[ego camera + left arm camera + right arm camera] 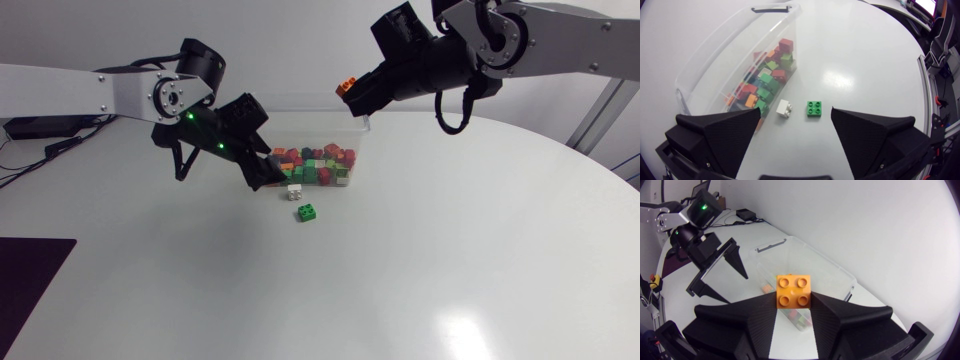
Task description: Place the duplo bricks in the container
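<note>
The right end effector (794, 305) pinches a square orange plastic duplo brick (794, 290). It should centre over the clear plastic container (832, 272) before releasing.

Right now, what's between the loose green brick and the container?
One white brick, close by the container wall, apart from the green brick; clearest in the left wrist view.

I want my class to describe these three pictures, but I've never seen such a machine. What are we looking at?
Two robot arms work at a white table. One picture looks down from overhead; the other two come from a camera on each arm's wrist. The right gripper holds an orange brick near a clear container of coloured bricks. The left gripper is open above a white brick and a green brick lying beside the container.
</note>
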You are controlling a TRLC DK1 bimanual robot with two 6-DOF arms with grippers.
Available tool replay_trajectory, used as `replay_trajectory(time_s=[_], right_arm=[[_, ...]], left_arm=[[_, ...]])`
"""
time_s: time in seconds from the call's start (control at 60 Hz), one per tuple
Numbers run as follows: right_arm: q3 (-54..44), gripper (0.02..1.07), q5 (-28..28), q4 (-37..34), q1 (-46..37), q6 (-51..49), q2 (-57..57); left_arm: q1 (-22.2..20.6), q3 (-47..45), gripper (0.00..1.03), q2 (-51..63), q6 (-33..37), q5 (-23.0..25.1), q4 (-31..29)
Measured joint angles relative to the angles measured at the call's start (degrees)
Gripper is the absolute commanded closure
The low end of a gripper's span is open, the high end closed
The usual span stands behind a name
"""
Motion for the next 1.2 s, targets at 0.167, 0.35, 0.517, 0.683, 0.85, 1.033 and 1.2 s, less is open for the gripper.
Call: replay_trajectory(time_s=[0.167, 0.35, 0.517, 0.683, 0.85, 1.033, 1.2], right_arm=[[2.4, 0.70, -0.2, 2.8, -1.0, 2.2, 3.7], [6.0, 0.70, -0.3, 4.6, -1.0, 3.0, 8.4], [8.3, 0.70, -0.2, 6.2, -1.0, 3.0, 11.8], [11.7, 0.70, 0.0, 6.5, -1.4, 3.2, 15.4], [16.6, 0.70, 0.4, 6.5, -2.1, 3.7, 19.5], [22.0, 0.69, 0.4, 6.3, -2.5, 4.5, 23.3], [25.6, 0.27, 0.4, 6.0, -2.6, 5.2, 26.1]], left_arm=[[-1.1, -1.0, 0.06, 2.2, 3.3, 0.1, 0.1], [-1.9, -1.4, 0.06, 6.1, 5.7, 0.9, 0.3], [-3.2, -1.4, 0.06, 9.3, 6.6, 1.1, 1.8], [-4.2, -1.4, 0.06, 12.1, 7.0, 1.1, 3.4], [-4.3, -1.4, 0.06, 14.3, 7.0, 1.1, 5.2], [-4.4, -1.4, 0.06, 15.8, 6.9, 1.1, 8.7], [-4.9, -1.2, 0.06, 16.8, 6.9, 1.0, 12.4]])
